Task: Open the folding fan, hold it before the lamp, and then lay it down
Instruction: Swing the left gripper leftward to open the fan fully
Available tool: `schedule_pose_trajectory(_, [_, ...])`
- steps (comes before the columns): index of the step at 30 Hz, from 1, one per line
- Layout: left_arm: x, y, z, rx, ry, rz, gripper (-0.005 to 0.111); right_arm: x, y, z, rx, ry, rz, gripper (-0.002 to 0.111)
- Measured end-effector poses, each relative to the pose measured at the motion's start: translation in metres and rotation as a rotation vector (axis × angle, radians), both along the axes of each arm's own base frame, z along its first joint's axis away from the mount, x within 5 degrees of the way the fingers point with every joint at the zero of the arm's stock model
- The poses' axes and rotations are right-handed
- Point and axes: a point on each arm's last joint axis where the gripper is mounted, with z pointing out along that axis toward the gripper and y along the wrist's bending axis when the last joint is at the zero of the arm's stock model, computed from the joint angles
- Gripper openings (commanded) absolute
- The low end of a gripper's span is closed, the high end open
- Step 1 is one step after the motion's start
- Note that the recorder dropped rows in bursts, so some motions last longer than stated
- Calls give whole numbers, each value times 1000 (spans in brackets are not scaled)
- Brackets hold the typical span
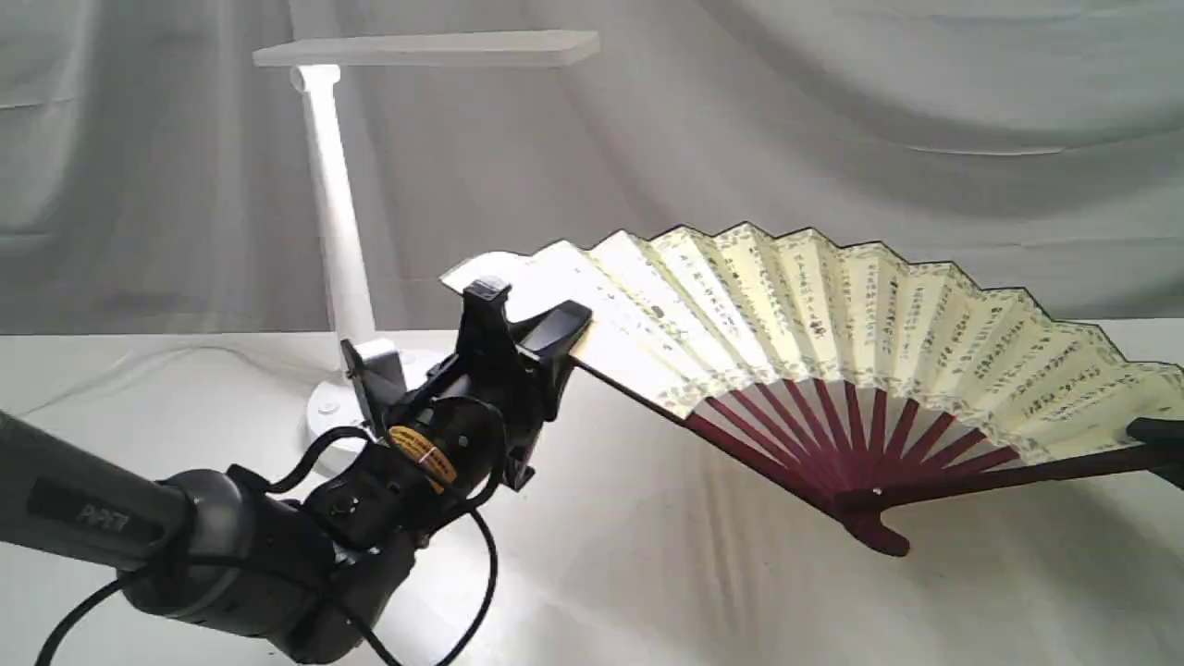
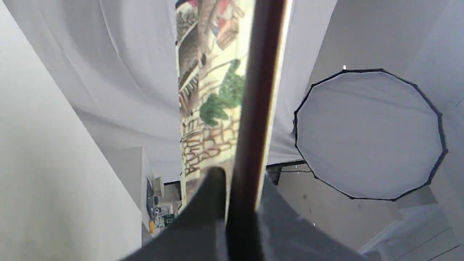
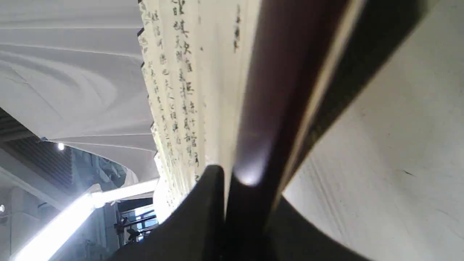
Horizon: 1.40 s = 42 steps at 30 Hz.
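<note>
**Two Arms Hold the Fan Wide Open**

The folding fan is spread wide and held up over the middle and right side of the table; the lamp stands by the back edge, on the left. The left arm comes in from the near left corner and slants up; the left gripper is squeezed tight on one dark end stick. The right gripper peeks in at the right edge, pinching the other end stick.

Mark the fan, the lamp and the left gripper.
folding fan (image 1: 832,305), exterior view, on the cream pleated leaf.
lamp (image 1: 338,213), exterior view, on the upright stem.
left gripper (image 1: 523,313), exterior view, midway between its fingertips, at the fan's guard.
</note>
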Motion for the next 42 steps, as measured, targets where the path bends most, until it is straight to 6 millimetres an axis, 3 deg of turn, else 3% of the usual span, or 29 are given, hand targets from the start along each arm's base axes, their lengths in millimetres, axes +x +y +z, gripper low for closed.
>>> schedule_pose_trajectory(6, [-3, 3, 3, 2, 2, 7, 0, 0, 1, 3, -4, -9, 1, 0])
schedule_pose_trajectory(15, [-32, 27, 14, 13, 54, 94, 0, 5, 12, 18, -38, -70, 41, 0])
schedule_pose_trajectory(24, [-67, 56, 15, 14, 139, 189, 0, 20, 42, 29, -55, -98, 126, 0])
schedule_pose_trajectory(34, [-104, 87, 29, -17, 174, 287, 0, 27, 75, 60, -106, -185, 203, 0])
schedule_pose_trajectory(42, [-113, 101, 48, -81, 146, 361, 0, 34, 100, 84, -97, -262, 207, 0])
